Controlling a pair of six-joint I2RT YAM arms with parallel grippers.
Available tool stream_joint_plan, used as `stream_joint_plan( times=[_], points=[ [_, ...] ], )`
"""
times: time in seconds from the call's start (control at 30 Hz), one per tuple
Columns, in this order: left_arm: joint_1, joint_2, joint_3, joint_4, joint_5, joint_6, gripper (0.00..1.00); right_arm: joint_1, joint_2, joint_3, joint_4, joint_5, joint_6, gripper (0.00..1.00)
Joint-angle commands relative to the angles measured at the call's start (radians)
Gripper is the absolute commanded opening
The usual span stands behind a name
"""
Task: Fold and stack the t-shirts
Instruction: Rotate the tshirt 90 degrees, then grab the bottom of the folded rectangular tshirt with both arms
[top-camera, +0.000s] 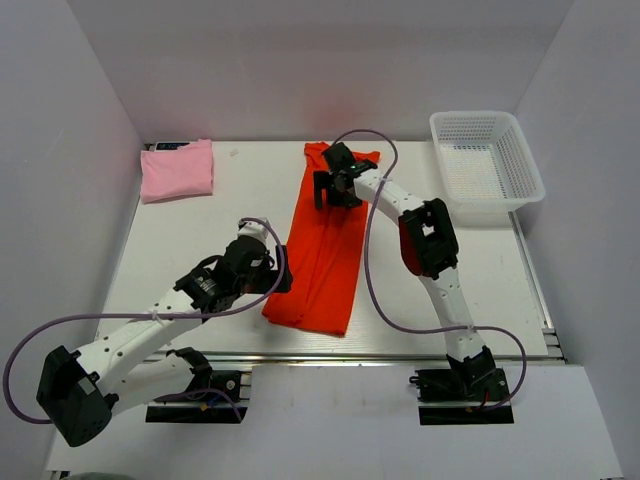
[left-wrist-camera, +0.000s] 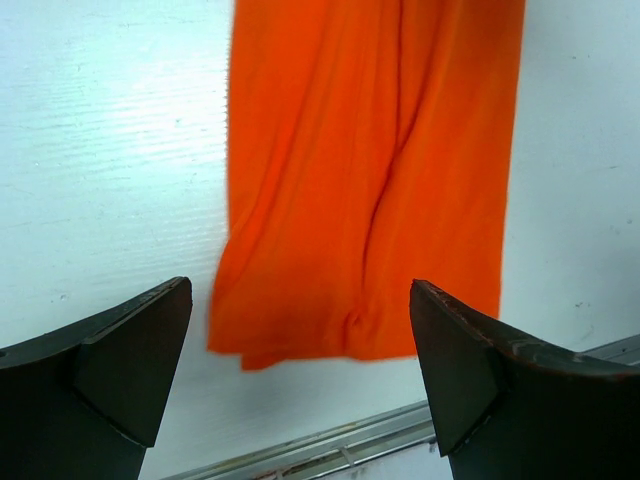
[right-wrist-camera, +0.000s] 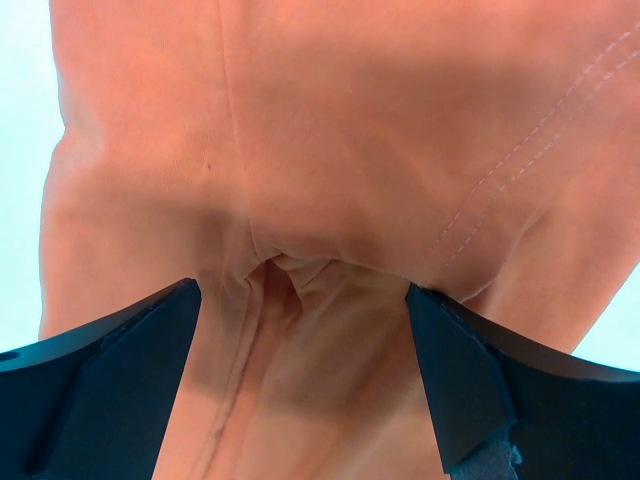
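The orange-red t-shirt (top-camera: 325, 260) lies on the white table as a long narrow strip running from the back toward the front edge. My right gripper (top-camera: 335, 190) is over its far end, jaws wide open. In the right wrist view the cloth (right-wrist-camera: 330, 150) bunches into a small pucker between the open fingers (right-wrist-camera: 300, 290). My left gripper (top-camera: 280, 275) is open and empty at the strip's near left edge. In the left wrist view the shirt's near hem (left-wrist-camera: 370, 180) lies just beyond the open fingers (left-wrist-camera: 300, 290). The pale pink t-shirt (top-camera: 178, 170) lies folded at the back left.
A white mesh basket (top-camera: 490, 208) stands at the back right, with nothing in it. A metal rail (top-camera: 400, 345) runs along the table's front edge and also shows in the left wrist view (left-wrist-camera: 330, 445). White walls enclose the table on three sides.
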Motion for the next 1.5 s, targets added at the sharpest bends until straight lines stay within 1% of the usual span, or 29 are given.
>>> stream_joint_plan(
  times=[0.0,0.03,0.07,0.1,0.17,0.2,0.23,0.27,0.3,0.4,0.43,0.47,0.5,0.53,0.57,0.6,0.63,0.67,0.7,0.73,0.77,0.87,0.97,1.07,1.13,1.2,1.33,1.4,1.47],
  points=[
    [0.000,0.014,0.015,0.043,-0.040,0.005,1.00,-0.085,0.124,0.085,-0.042,0.019,-0.060,0.90],
    [0.000,0.024,0.024,0.043,-0.040,0.005,1.00,-0.091,0.133,0.129,-0.041,-0.061,-0.094,0.90],
    [0.000,0.033,0.033,0.054,-0.031,0.022,1.00,-0.101,0.131,0.146,-0.052,-0.100,-0.118,0.90],
    [0.000,0.054,0.033,0.054,-0.017,0.043,1.00,-0.105,0.109,0.151,-0.046,-0.173,-0.181,0.90],
    [0.000,0.079,0.033,0.089,0.033,0.052,1.00,-0.092,0.024,0.108,0.003,-0.212,-0.214,0.90],
    [0.000,0.093,0.033,0.089,0.044,0.065,1.00,-0.079,-0.011,0.005,0.051,-0.241,-0.262,0.90],
    [0.000,0.123,0.033,0.089,0.053,0.065,1.00,-0.072,-0.130,-0.033,0.106,-0.284,-0.270,0.90],
    [0.000,0.137,0.033,0.089,0.054,0.065,1.00,-0.071,-0.170,-0.073,0.129,-0.338,-0.284,0.90],
    [0.000,0.169,0.033,0.089,0.063,0.065,1.00,-0.071,-0.303,-0.202,0.217,-0.384,-0.281,0.90],
    [0.000,0.194,0.044,0.063,0.063,0.065,1.00,-0.065,-0.475,-0.378,0.293,-0.406,-0.278,0.90],
    [0.000,0.203,0.035,0.063,0.063,0.065,1.00,-0.058,-0.512,-0.459,0.347,-0.404,-0.261,0.90],
    [0.000,0.203,0.035,0.077,0.063,0.065,1.00,-0.059,-0.615,-0.545,0.358,-0.412,-0.257,0.90],
    [0.000,0.203,0.019,0.089,0.073,0.056,1.00,-0.056,-0.649,-0.583,0.368,-0.416,-0.254,0.90],
    [0.000,0.203,0.004,0.089,0.073,0.055,1.00,-0.050,-0.678,-0.708,0.381,-0.430,-0.226,0.90],
    [0.000,0.191,0.004,0.089,0.073,0.042,1.00,-0.048,-0.765,-0.754,0.390,-0.444,-0.215,0.90],
    [0.000,0.182,-0.022,0.098,0.052,0.042,1.00,-0.047,-0.790,-0.798,0.396,-0.461,-0.188,0.90],
    [0.000,0.182,-0.034,0.098,0.041,0.031,1.00,-0.041,-0.819,-0.940,0.417,-0.471,-0.153,0.90],
    [0.000,0.171,-0.048,0.109,0.032,0.020,1.00,-0.038,-0.894,-0.984,0.440,-0.497,-0.137,0.90],
    [0.009,0.171,-0.080,0.133,0.021,0.020,1.00,-0.035,-0.918,-1.024,0.448,-0.536,-0.107,0.90],
    [0.009,0.171,-0.094,0.133,0.021,0.020,1.00,-0.032,-0.950,-1.135,0.453,-0.557,-0.085,0.90],
    [0.018,0.171,-0.105,0.147,0.011,0.011,1.00,-0.029,-0.974,-1.162,0.451,-0.574,-0.067,0.90],
    [0.018,0.171,-0.154,0.201,0.049,0.011,1.00,-0.010,-1.010,-1.302,0.436,-0.619,-0.019,0.90],
    [0.029,0.160,-0.188,0.268,0.122,0.011,1.00,0.004,-1.031,-1.384,0.454,-0.691,0.022,0.90],
    [0.029,0.160,-0.226,0.278,0.132,0.011,1.00,0.020,-1.030,-1.430,0.461,-0.712,0.039,0.90],
    [0.029,0.160,-0.255,0.330,0.141,0.023,0.95,0.021,-1.021,-1.450,0.476,-0.694,0.053,0.90],
    [0.029,0.171,-0.264,0.365,0.152,0.032,0.95,0.025,-0.996,-1.452,0.482,-0.685,0.062,0.90],
    [0.029,0.223,-0.264,0.391,0.161,0.042,0.86,0.030,-0.967,-1.452,0.505,-0.686,0.078,0.90],
    [0.029,0.242,-0.264,0.417,0.185,0.051,0.77,0.033,-0.959,-1.447,0.501,-0.680,0.087,0.87],
    [0.029,0.254,-0.264,0.417,0.211,0.051,0.73,0.034,-0.953,-1.449,0.496,-0.680,0.096,0.82]
  ],
)
